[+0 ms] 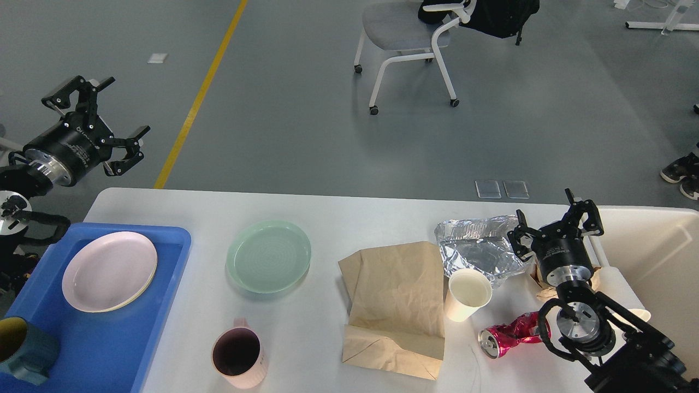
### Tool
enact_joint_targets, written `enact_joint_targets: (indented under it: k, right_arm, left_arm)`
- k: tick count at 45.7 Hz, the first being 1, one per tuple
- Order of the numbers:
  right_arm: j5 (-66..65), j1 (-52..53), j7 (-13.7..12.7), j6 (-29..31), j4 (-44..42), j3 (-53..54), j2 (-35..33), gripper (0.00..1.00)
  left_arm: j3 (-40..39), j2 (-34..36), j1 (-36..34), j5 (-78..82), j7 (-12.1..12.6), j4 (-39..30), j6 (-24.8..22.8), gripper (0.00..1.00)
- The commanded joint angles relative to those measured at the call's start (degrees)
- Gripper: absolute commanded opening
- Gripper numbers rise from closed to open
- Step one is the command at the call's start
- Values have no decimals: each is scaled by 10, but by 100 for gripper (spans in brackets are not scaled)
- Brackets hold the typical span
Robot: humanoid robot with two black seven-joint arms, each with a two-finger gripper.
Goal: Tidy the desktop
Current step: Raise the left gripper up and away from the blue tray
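Nearest the robot, a pink mug (238, 355) stands upright on the white worktop (327, 213), dark inside. Right of it lies a creased brown paper bag (394, 305), flat, with a white paper cup (468, 293) upright and touching its right edge. Just in front of the cup's foot, a crushed red can (510, 334) lies on its side, open end facing left.

Over on the left, a blue tray (104, 349) overhangs the worktop's edge, and a teal cup (19, 349) sits in its near corner with a pale pink plate (109, 271) further back. A mint green plate (268, 256) rests on the bare worktop between tray and bag.

Now the right claw (552, 221): it hangs above the right end of the worktop, fingers spread apart, nothing between them. Crumpled foil (475, 248) lies just left of it, behind the paper cup. A cream bin (655, 251) stands at the far right, beside that arm.

The left claw (112, 112) is up high, off the worktop's back-left corner and above the grey floor (306, 109), fingers wide apart and holding nothing.

Farther back, a yellow line (199, 93) runs across the floor, and a white-framed chair (415, 38) on castors stands well behind the worktop.
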Motion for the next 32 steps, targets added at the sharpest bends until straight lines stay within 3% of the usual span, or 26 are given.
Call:
enact_joint_targets:
  k: [1,7,8,14,24,32]
  right_arm:
    - [0,0,0,0,0,0,0,100]
    - [0,0,0,0,0,0,0,100]
    - [0,0,0,0,0,0,0,100]
    - [0,0,0,0,0,0,0,100]
    - [0,0,0,0,0,0,0,100]
    - [0,0,0,0,0,0,0,100]
  left_arm:
    - [208,58,-129,1,-1,0,-16,96]
    - [460,70,-304,1,-2,2,-30,96]
    - [543,67,-360,1,-2,1,-31,96]
    - [801,14,-485,2,-1,-3,-35,96]
    - [938,-100,-556,2,8,-9,-39,96]
    - [1061,-170,-655,0,0,-29,-159,96]
